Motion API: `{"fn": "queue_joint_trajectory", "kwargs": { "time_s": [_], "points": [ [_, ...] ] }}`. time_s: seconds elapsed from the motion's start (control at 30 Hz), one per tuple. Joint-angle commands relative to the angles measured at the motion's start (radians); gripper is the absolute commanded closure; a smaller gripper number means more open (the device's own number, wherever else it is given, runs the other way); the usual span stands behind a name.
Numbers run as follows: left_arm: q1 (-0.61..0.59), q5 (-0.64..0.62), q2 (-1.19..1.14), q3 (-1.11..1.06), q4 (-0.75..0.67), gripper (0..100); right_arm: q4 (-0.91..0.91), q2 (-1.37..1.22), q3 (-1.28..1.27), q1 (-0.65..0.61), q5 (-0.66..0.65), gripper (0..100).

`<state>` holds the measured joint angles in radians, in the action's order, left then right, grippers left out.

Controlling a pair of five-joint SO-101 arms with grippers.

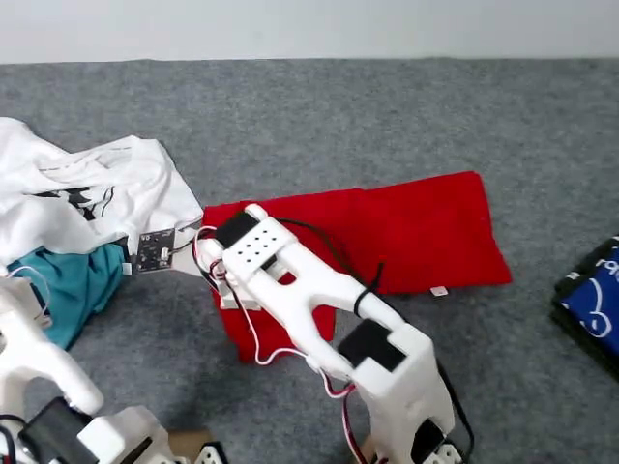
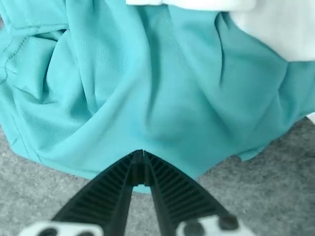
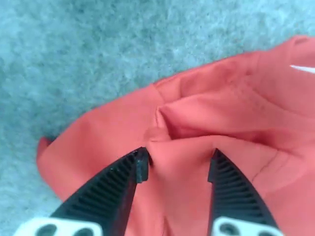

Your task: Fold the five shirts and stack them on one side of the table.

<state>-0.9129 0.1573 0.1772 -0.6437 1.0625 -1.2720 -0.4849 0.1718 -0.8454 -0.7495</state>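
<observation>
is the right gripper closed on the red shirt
No, the right gripper stands open, its two fingers apart over a raised fold of the red shirt.

I work over a grey carpeted table point(image 1: 290, 116) that spreads out on every side. At twelve o'clock a pale wall point(image 1: 309, 29) borders its far edge from side to side.

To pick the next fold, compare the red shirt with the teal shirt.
The red shirt lies spread fairly flat mid-table; the teal shirt is bunched up at one side. No garment covers the red shirt; a white shirt overlaps the teal shirt. The right end effector is open over the red shirt; the left end effector is shut at the teal shirt.
</observation>
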Motion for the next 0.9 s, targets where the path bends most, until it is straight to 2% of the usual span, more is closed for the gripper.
{"fn": "queue_joint_trajectory", "kwargs": {
  "time_s": [0.0, 0.23, 0.57, 0.77, 0.87],
  "points": [
    [-0.002, 0.006, 0.035, 0.007, -0.018, 100, -0.002, -0.022, 0.107, -0.012, 0.008, 80.9],
    [-0.002, 0.006, 0.041, 0.007, -0.005, 100, -0.002, -0.035, 0.178, -0.030, 0.092, 98.7],
    [-0.002, 0.006, 0.037, 0.007, -0.005, 100, -0.073, -0.044, 0.267, -0.101, 0.126, 98.7],
    [-0.002, 0.006, 0.037, 0.007, -0.005, 100, -0.082, -0.062, 0.249, -0.097, 0.152, 98.3],
    [-0.002, 0.008, 0.035, 0.007, -0.006, 100, -0.122, -0.085, 0.247, -0.097, 0.149, 93.9]
  ]
}}
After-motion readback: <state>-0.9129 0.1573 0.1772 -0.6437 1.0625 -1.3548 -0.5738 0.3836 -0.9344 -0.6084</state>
